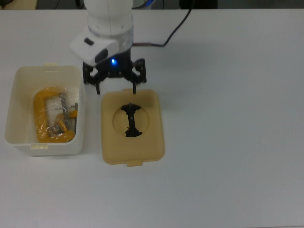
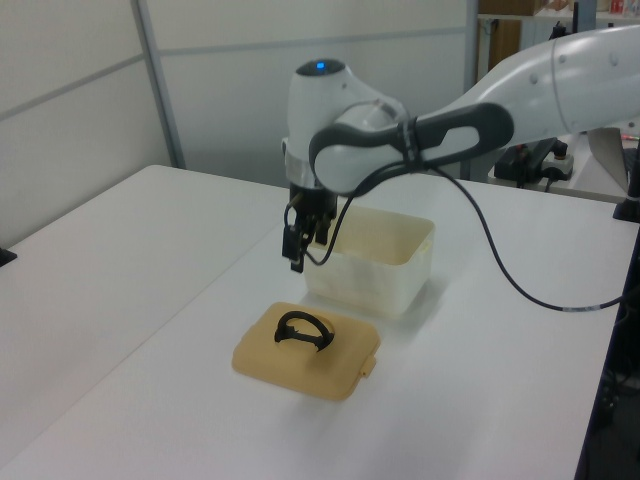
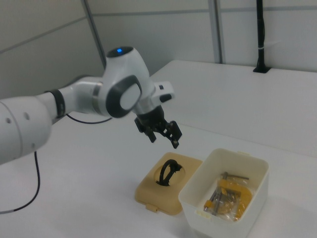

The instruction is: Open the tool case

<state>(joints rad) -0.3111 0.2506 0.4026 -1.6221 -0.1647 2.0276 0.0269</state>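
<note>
I am seeing the white plastic tool case (image 1: 42,111) sitting open at the top view's left, its mustard-yellow lid (image 1: 133,127) lying beside it at centre, black handle up. The gripper (image 1: 115,83) is hovering above the lid's upper edge, fingers spread, gripping nothing; task looks complete.

Bright, even overhead light; soft shadows, slight blur, maybe mild glare.

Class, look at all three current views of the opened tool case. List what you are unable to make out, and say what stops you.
- Contents of the white box: a yellow clamp shows, but the small metal pieces beside it in plastic wrap are too small to identify.
- Underside of the yellow lid: it lies flat on the table, handle up.
- The arm: its base is cut off in every view.
</note>
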